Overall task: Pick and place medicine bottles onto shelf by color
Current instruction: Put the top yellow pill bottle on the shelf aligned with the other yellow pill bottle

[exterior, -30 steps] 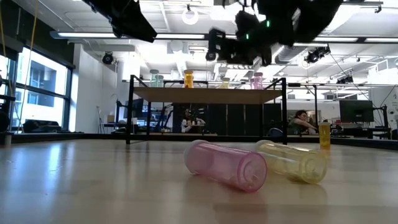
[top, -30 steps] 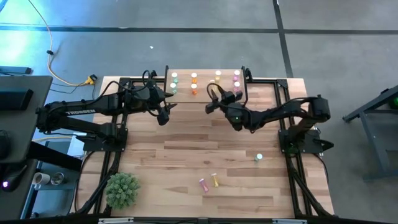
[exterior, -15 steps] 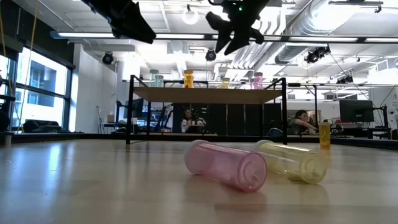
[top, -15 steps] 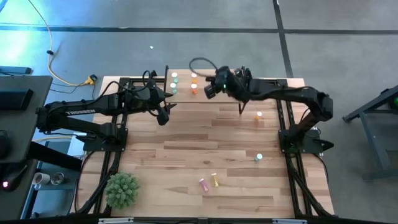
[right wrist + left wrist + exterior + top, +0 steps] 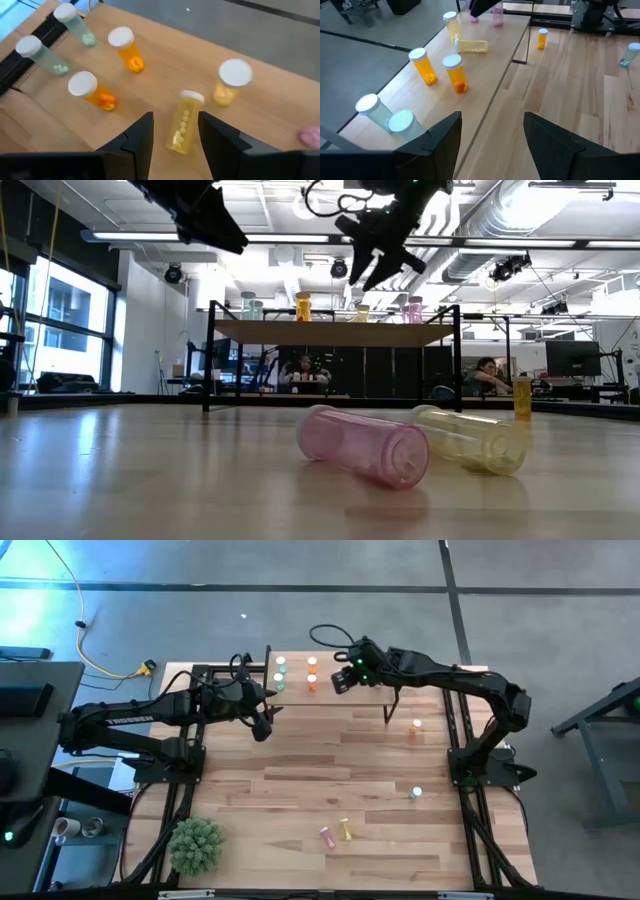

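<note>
Lying toppled: yellow bottle (image 5: 182,127) on shelf (image 5: 160,60), beyond open right jaws.

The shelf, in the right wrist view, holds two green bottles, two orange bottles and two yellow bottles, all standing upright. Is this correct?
Not quite. One yellow bottle lies on its side on the shelf, just beyond the right gripper. The other yellow bottle and the green and orange ones stand. The right wrist view shows it.

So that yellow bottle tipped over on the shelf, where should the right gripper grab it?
Grip the fallen yellow bottle across the middle of its body, coming straight down. It lies on its side on the shelf, so its round flanks are exposed, and the right gripper, open, is still above and short of it.
</note>
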Robot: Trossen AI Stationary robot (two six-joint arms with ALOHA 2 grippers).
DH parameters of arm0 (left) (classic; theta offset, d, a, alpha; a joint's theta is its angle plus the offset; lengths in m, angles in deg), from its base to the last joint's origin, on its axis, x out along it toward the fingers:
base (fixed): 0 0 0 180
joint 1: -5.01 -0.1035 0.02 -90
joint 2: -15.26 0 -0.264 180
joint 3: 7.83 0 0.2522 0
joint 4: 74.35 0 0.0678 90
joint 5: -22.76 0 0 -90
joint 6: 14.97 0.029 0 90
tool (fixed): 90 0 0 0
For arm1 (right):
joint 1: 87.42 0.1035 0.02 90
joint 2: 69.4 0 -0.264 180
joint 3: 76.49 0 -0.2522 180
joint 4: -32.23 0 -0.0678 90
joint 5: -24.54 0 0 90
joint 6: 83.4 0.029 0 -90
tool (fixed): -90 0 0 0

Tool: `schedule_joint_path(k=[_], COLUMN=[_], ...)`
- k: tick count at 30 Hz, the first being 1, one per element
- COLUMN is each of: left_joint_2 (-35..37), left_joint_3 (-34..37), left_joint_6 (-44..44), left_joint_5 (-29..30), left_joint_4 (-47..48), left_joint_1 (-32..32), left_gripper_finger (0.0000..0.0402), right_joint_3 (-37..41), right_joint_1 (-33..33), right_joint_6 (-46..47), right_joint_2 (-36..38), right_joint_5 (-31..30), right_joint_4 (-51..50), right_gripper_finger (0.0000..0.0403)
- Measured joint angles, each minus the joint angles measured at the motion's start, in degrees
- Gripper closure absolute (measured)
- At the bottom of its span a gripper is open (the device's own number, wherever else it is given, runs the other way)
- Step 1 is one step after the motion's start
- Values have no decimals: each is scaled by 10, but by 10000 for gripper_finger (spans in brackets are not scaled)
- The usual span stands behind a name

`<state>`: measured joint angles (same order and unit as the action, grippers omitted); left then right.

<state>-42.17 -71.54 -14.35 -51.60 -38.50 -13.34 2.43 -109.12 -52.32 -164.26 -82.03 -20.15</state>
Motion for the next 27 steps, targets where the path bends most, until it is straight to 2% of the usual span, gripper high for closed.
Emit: schedule_joint_path(k=[10,27], left_joint_2=[0,0], left_joint_3=[0,0], left_joint_6=[-2,-4], left_joint_5=[0,0], left_joint_4=[1,3], left_joint_1=[0,0], left_gripper_finger=[200,200], right_joint_3=[0,0], right_joint_1=[8,8], right_joint_6=[-29,-41], right_joint_2=[-51,-70], right_joint_5=[18,1], right_joint_4=[-6,-7], right_gripper_finger=[256,235])
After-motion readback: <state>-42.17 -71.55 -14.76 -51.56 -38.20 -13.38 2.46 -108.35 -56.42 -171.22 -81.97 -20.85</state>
